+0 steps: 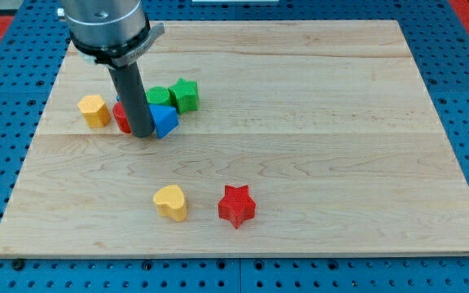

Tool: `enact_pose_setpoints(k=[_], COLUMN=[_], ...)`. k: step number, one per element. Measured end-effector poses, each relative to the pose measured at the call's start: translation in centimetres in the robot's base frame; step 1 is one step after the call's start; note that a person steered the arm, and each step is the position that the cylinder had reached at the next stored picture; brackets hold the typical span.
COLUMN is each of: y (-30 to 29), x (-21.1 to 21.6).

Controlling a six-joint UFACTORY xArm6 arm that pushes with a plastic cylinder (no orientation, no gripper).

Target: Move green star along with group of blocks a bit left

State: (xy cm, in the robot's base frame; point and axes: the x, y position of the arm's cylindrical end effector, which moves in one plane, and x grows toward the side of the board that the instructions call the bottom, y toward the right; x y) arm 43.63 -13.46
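Note:
A green star point(185, 94) sits in the upper left of the wooden board, at the right end of a tight group of blocks. Touching its left side is a green block point(157, 96). Below these lies a blue triangular block point(164, 120). A red block point(121, 117) shows at the group's left, partly hidden by the rod. My tip point(142, 133) stands at the group's lower edge, between the red block and the blue block, touching or nearly touching both.
A yellow block point(94, 110) lies just left of the group. A yellow heart point(171, 202) and a red star point(237, 205) lie near the board's bottom. The board's point(316, 146) left edge is close to the yellow block.

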Motion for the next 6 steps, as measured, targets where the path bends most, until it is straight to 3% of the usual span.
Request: enact_pose_setpoints(k=[1,2,4,5,6], y=[4.5,8.0,4.9,15.2,14.5], x=[4.8,0.8,-2.2,-1.9,-6.5])
